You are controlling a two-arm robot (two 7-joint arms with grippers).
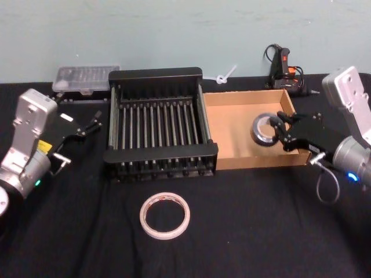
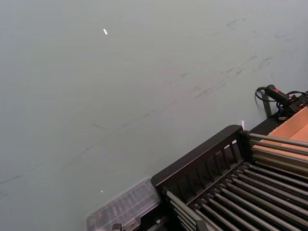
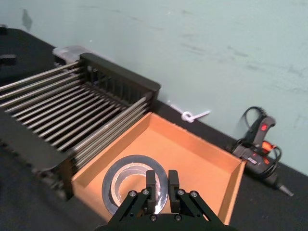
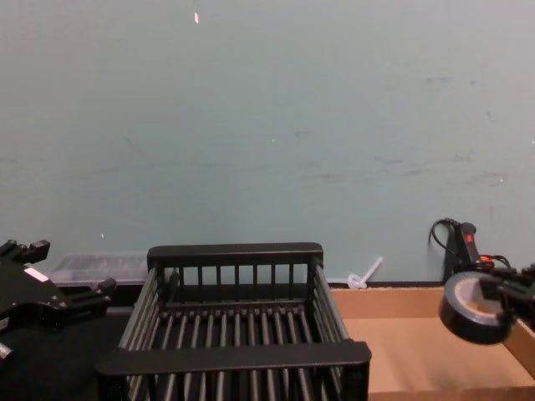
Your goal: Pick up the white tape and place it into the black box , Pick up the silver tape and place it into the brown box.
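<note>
Our right gripper [image 1: 282, 132] pinches the silver tape [image 1: 264, 128] by its rim, held above the floor of the brown box [image 1: 232, 124], not yet released. The white tape [image 1: 165, 215] lies on the table in front of the black box [image 1: 157, 160], untouched, while our left gripper [image 1: 87, 125] hangs spread beside the black box, so we judge half the work remains

black box [image 1: 160, 157]: glossy plastic | brown box [image 1: 232, 124]: matt cardboard | silver tape [image 3: 126, 179]: dull grey | table [image 1: 261, 231]: matt black cloth

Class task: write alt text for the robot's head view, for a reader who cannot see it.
The right gripper holds the silver tape over the brown box. The black box sits beside it, the white tape lies on the table in front, and the left gripper waits open at the left.
</note>
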